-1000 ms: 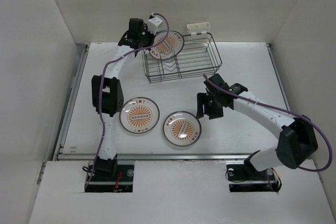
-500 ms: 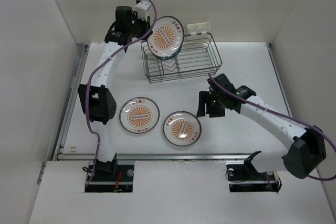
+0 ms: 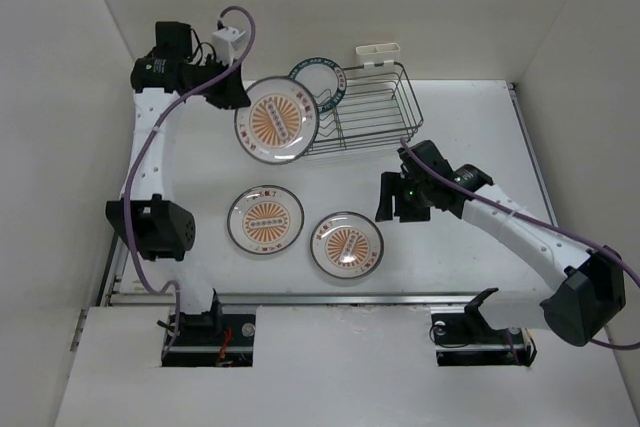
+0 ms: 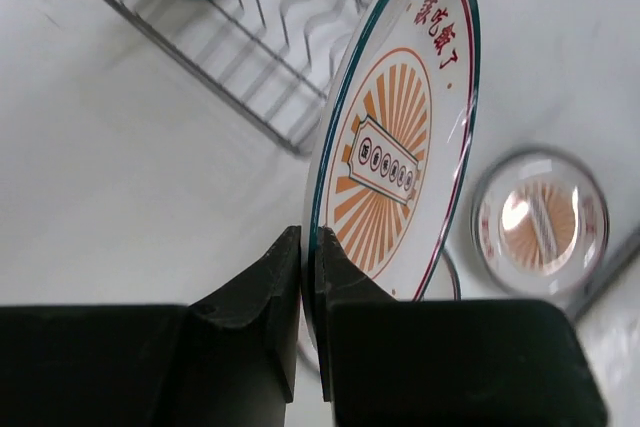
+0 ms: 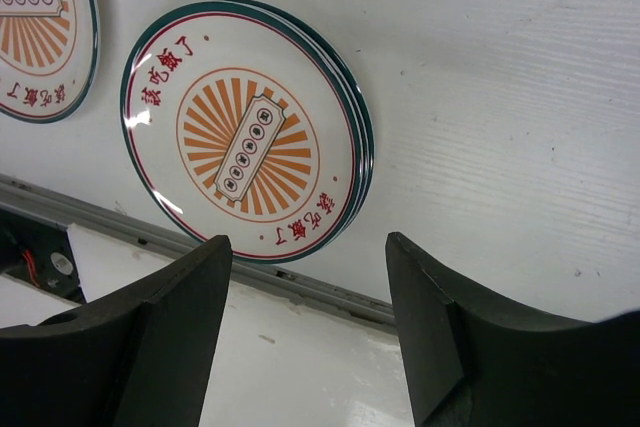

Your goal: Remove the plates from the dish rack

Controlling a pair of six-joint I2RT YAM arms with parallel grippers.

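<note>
1. The left gripper [image 3: 232, 97] is clamped tight on the rim of a sunburst plate [image 3: 277, 119]. It holds the plate in the air, face tilted up, just left of the rack [image 3: 365, 112].
2. In the left wrist view, the gripper's jaws pinch the plate's [image 4: 395, 147] lower edge, with the wire rack [image 4: 270, 37] behind it.
3. A teal plate [image 3: 317, 82] stands in the rack's left end, just behind the held one.
4. At least three more plates lie flat on the tabletop [image 3: 480, 127] near the arms' bases. The left plate [image 3: 265, 218] sits just beside the right stack [image 3: 346, 244].
5. The right gripper [image 3: 398, 199] is spread wide and holds nothing. It hangs just right of the right stack [image 5: 250, 142], which shows between its fingers [image 5: 180, 327] in the right wrist view.
6. A white holder [image 3: 378, 51] hangs on the rack's far edge.
</note>
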